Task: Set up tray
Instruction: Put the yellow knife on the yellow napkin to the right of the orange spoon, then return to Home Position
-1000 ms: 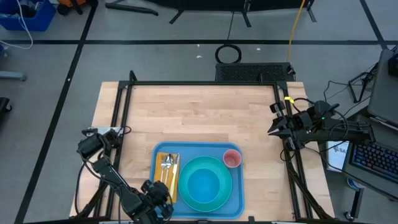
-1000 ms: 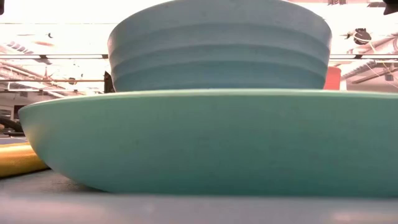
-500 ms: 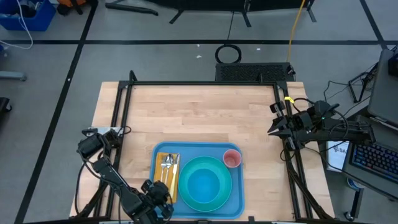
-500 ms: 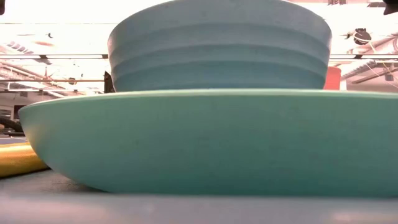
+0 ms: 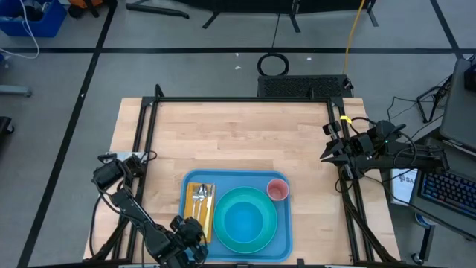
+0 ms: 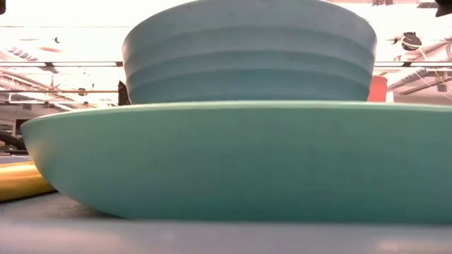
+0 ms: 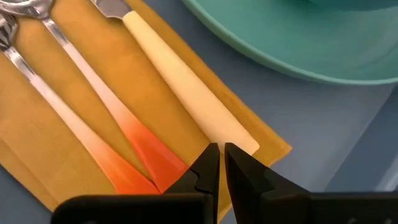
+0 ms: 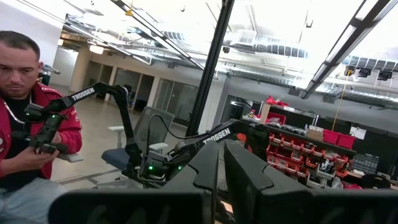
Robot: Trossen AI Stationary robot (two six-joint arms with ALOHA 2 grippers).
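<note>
Setup looked nearly complete: the flat light-blue plastic tray (image 5: 284,240) at the bench's near edge held plate, bowl, cup and cutlery, left gripper (image 7: 221,163) jaws pressed together above it, right gripper (image 8: 219,180) likewise closed, parked aside.

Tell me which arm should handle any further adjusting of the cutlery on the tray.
Left. The left gripper hovers at the tray's near-left corner beside the napkin and cutlery; the right gripper waits at the table's right edge.
</note>
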